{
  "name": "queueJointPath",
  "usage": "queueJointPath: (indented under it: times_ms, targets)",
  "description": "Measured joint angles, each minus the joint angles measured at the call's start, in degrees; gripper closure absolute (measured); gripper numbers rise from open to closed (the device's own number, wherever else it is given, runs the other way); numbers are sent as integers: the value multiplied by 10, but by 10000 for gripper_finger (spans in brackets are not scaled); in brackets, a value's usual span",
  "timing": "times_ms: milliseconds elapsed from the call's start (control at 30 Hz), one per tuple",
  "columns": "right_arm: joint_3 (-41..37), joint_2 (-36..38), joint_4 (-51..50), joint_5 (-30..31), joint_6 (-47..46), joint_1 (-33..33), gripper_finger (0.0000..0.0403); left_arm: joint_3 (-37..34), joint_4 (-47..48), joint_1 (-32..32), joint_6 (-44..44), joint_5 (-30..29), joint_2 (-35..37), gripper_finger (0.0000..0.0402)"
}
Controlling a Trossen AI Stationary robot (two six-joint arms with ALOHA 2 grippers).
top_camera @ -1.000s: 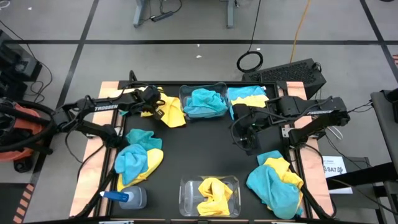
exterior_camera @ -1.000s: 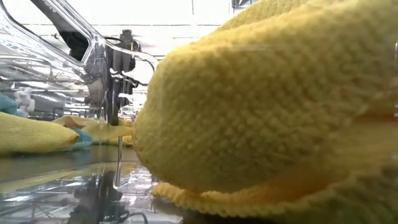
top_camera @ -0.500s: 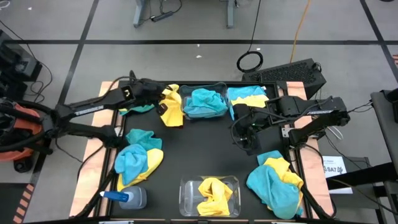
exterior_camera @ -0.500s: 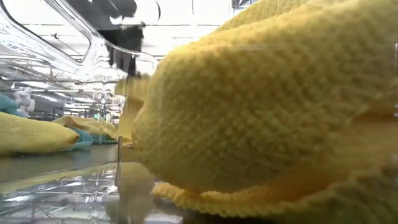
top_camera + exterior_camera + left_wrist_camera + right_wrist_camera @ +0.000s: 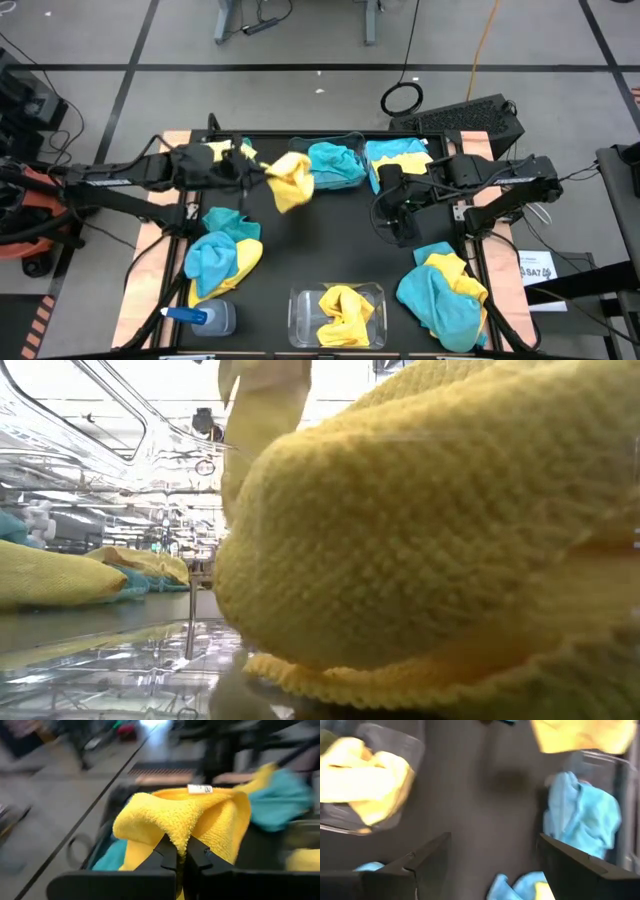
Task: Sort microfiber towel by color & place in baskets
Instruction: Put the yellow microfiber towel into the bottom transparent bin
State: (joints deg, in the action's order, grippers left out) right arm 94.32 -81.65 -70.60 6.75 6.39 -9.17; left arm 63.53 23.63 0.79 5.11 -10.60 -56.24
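Yellow towel (image 5: 291, 180) hangs pinched in the closed left end effector (image 5: 262, 170), now lifted off the table's (image 5: 320, 250) upper left, ready for the lower-centre yellow basket (image 5: 337, 316). Right end effector (image 5: 400, 218) waits open.

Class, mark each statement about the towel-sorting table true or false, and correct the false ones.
1. The left gripper is shut on a yellow towel. True.
2. The far basket holds a yellow cloth. False: it holds a turquoise towel.
3. The right gripper is open and holds nothing. True.
4. The spray bottle stands inside the near basket. False: it lies on the table beside it.
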Motion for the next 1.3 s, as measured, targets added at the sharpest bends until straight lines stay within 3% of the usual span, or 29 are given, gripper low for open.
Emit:
queueJointPath:
  times_ms: [333,567,900,1300]
  targets:
    - [0,0,-41,47,-36,1,122,7,-128,137,93,97,-43,401]
    - [0,0,-66,86,-57,1,122,7,-232,199,151,174,-80,401]
    - [0,0,-66,85,-58,1,122,7,-343,231,168,216,-123,401]
    - [0,0,-67,84,-65,1,122,7,-386,231,152,243,-225,401]
